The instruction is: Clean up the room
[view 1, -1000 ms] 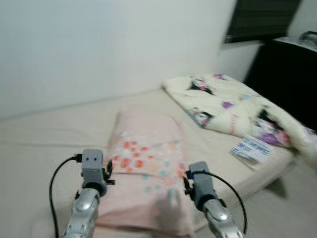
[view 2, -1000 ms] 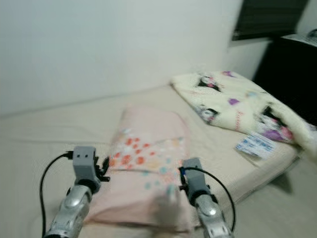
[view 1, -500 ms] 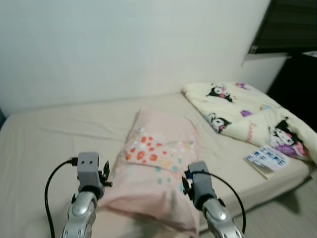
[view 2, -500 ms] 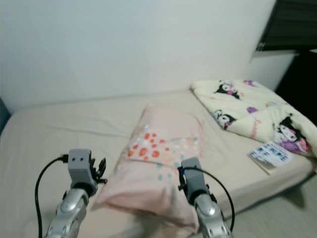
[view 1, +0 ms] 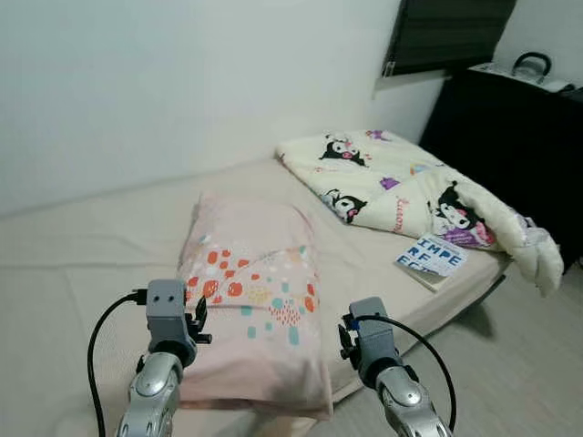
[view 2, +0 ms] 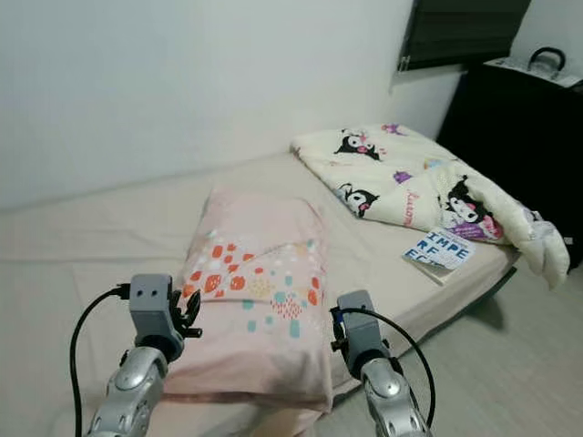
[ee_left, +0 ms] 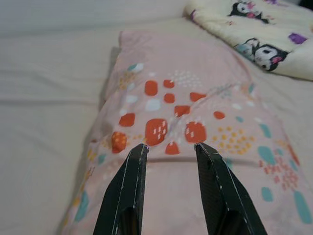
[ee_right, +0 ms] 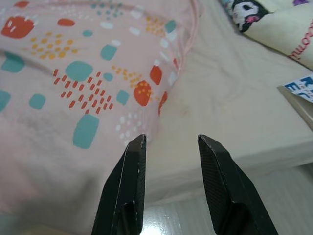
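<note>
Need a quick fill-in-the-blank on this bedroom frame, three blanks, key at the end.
1. The pink pillow lies on the ____.
2. The book lies just in front of the folded ____, near the mattress edge.
3. Both the left gripper and the right gripper have their fingers ____, holding nothing.

Missing words: bed; blanket; open

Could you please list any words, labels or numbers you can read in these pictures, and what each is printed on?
"IMPE" over "RF": large blue letters on the cover of the book lying on the bed; a third line below them begins "EC".
A word in red script on the cartoon quilt: too small to read.
</note>
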`<state>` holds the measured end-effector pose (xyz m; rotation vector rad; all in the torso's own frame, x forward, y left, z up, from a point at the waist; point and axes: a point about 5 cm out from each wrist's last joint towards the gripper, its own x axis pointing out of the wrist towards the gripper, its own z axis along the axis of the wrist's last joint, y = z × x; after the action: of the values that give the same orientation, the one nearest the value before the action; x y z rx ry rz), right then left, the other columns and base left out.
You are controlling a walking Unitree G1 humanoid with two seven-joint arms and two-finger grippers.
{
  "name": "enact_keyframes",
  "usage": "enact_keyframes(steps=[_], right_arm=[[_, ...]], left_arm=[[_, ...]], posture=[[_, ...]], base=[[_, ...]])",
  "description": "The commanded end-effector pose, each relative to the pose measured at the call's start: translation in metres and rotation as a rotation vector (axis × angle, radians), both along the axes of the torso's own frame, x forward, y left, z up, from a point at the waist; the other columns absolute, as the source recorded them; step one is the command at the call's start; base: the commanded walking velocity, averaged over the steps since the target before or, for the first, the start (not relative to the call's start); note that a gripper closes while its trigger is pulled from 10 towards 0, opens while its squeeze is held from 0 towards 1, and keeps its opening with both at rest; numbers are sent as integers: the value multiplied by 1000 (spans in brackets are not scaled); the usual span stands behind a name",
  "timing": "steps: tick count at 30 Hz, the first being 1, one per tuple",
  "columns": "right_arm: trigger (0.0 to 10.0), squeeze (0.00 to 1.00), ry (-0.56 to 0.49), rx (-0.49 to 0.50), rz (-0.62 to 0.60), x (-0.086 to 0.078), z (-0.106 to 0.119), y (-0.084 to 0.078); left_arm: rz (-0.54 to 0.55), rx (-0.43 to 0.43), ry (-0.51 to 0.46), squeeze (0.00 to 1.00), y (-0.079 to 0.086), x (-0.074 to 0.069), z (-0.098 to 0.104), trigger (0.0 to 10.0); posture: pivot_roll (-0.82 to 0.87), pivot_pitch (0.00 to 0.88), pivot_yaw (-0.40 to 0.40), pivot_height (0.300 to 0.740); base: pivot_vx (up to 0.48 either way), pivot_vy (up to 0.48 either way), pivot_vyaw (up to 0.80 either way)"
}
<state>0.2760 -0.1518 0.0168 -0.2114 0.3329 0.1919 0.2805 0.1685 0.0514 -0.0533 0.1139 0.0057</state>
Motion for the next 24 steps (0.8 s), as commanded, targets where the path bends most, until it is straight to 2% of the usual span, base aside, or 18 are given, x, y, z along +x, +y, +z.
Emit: enact_keyframes(steps=[1, 9, 24], right_arm=[[10000, 0, -7, -30, 24, 0, 0, 2], [10000, 0, -12, -35, 61, 1, 2, 7], [10000, 0, -24, -5, 64, 3, 4, 13]], left_arm=[[-9, 7, 9, 0, -2, -1, -1, 10000], [12, 23, 57, 0, 3, -1, -6, 10000], [6, 18, 63, 0, 5, 2, -5, 10000]], posture=[[18, 0, -82, 738], [20, 0, -83, 738], [24, 0, -73, 738]], base=[[0, 0, 800], [0, 0, 800], [0, 0, 800]])
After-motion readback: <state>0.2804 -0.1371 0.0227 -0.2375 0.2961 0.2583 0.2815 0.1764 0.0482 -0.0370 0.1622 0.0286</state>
